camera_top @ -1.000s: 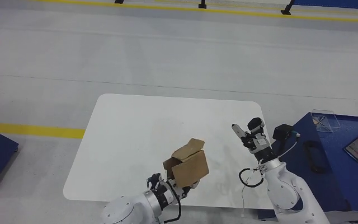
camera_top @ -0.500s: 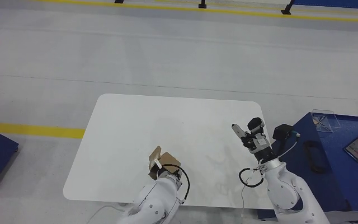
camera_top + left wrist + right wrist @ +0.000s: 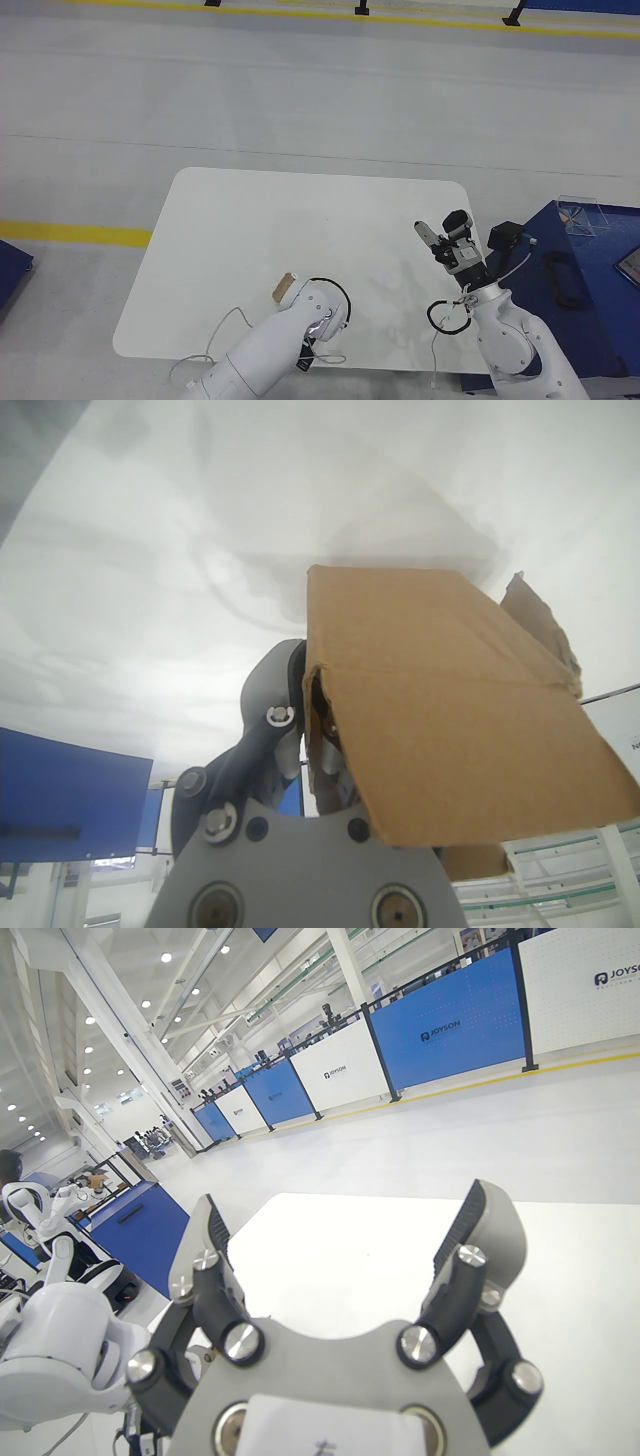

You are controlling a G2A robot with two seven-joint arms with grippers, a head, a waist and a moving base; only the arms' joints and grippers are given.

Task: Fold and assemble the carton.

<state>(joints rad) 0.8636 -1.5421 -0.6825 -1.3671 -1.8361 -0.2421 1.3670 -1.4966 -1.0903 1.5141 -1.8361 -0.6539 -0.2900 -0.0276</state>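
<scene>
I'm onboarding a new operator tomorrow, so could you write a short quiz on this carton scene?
1. True or false: the right tool is open and empty.
2. Which one holds the carton? A) the left tool B) the right tool C) neither
3. Fill in: the table is ___ in colour.

Key: 1 true; 2 A; 3 white.
</scene>
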